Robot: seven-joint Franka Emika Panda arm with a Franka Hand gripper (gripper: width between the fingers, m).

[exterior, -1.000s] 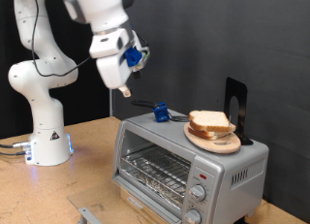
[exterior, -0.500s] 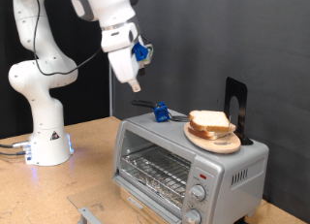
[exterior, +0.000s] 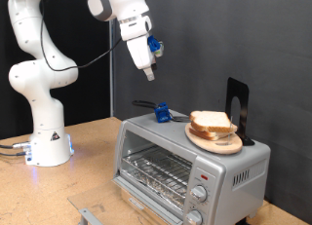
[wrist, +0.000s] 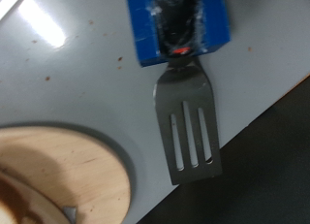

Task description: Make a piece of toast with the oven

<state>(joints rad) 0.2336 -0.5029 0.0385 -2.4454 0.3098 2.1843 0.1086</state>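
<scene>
Pincer (exterior: pixel 151 75) high in the air, above and toward the exterior view's left of the oven (exterior: pixel 190 163), touching nothing. Fingers small against the black backdrop; impossible to tell how far open, and nothing seen between them. Not visible at all in the wrist view.

Straight below the pincer, on the oven's silver top: a spatula (wrist: pixel 190 127) with a slotted metal blade and a blue block (wrist: pixel 180 26) at its handle end. Handle itself cut off by the frame edge in the wrist view; in the exterior view only a thin dark bar and the blue block (exterior: pixel 162 113) to be made out. Blade tip reaching past the oven top's edge in the wrist view.

Beside the spatula, farther from the pincer toward the exterior view's right: a round wooden plate (exterior: pixel 214 141) on the oven top, carrying stacked bread slices (exterior: pixel 211 123). Number of slices hard to count. In the wrist view only part of the plate (wrist: pixel 68 185) shown, the bread a blurred sliver at the corner.

Behind the plate, a black upright stand (exterior: pixel 237 106).

Lower still: oven door open, folded down, wire rack (exterior: pixel 161 170) visible through the opening, nothing on it as far as can be seen. Knobs (exterior: pixel 198 199) down the front at the exterior view's right. No single toast slice apart from the stack to be made out.

Oven resting on a wooden surface (exterior: pixel 88 176); its near part cut off at the bottom edge.
</scene>
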